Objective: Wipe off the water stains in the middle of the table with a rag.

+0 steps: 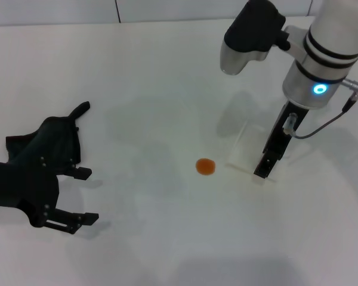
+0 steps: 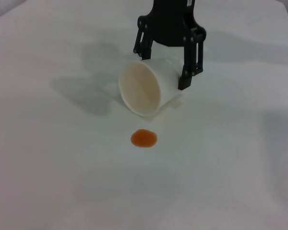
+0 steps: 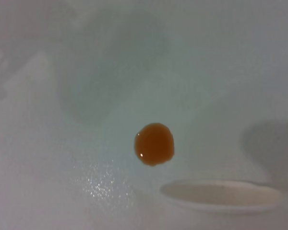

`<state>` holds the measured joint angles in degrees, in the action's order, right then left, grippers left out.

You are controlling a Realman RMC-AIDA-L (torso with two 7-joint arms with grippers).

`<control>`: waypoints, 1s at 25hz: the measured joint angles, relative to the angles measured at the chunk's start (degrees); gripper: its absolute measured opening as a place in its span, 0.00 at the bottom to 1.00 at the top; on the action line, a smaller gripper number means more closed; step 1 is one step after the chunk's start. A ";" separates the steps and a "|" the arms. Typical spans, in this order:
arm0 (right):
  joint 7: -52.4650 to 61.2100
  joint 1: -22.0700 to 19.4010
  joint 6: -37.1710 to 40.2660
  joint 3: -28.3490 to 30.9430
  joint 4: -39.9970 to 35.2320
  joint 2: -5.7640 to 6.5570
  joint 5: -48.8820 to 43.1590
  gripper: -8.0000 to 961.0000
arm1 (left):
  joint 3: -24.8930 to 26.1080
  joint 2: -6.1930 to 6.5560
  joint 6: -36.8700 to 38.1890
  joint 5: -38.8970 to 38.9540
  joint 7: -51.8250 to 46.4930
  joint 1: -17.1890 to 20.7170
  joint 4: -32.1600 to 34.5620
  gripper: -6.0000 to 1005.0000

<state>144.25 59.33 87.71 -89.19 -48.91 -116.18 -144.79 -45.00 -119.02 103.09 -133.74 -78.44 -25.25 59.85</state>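
Note:
The water stain (image 1: pixel 205 167) is a small round orange-brown spot in the middle of the white table (image 1: pixel 137 71). It also shows in the left wrist view (image 2: pixel 144 138) and the right wrist view (image 3: pixel 154 143). The black shape at the table's left is my left gripper, its pointed top toward the far side. My left gripper (image 1: pixel 82 195) is open, fingers pointing toward the stain. My right gripper (image 1: pixel 258 158) is shut on a whitish plastic cup (image 2: pixel 146 88), tipped over on the table just right of the stain.
The cup's mouth faces the stain, and its rim shows in the right wrist view (image 3: pixel 223 195). The right arm's white forearm (image 1: pixel 322 53) reaches in from the far right. Bare tabletop lies between the left gripper and the stain.

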 joint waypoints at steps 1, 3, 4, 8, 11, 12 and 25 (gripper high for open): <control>0.00 0.00 -0.45 -0.46 0.41 0.00 0.43 0.89 | 0.00 0.00 0.00 0.00 0.05 -0.03 0.00 0.88; -0.03 0.01 -1.38 -1.61 1.23 0.00 1.41 0.89 | 0.00 0.01 0.00 0.02 0.11 -0.06 0.00 0.88; -0.04 0.02 -1.85 -2.36 1.62 0.00 1.67 0.89 | 0.00 0.02 0.00 0.02 0.13 -0.06 0.00 0.88; -0.08 -0.17 -2.70 -3.68 2.01 -0.01 1.83 0.89 | 0.00 0.02 -0.09 0.04 0.13 -0.07 0.01 0.88; -0.47 -0.55 -3.71 -3.94 2.15 -0.01 2.28 0.88 | 0.00 0.02 -0.10 0.06 0.14 0.05 -0.01 0.88; -0.53 -0.60 -3.82 -3.94 2.15 -0.01 2.38 0.88 | 0.00 0.02 -0.10 0.06 0.16 0.08 -0.02 0.88; -0.71 -2.43 -3.34 -3.62 -0.75 0.15 3.09 0.75 | 0.10 0.02 -0.09 0.16 0.32 0.85 -0.08 0.88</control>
<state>143.53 56.90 84.37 -92.81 -49.67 -116.03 -141.69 -44.90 -119.00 103.00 -133.58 -78.12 -24.40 59.76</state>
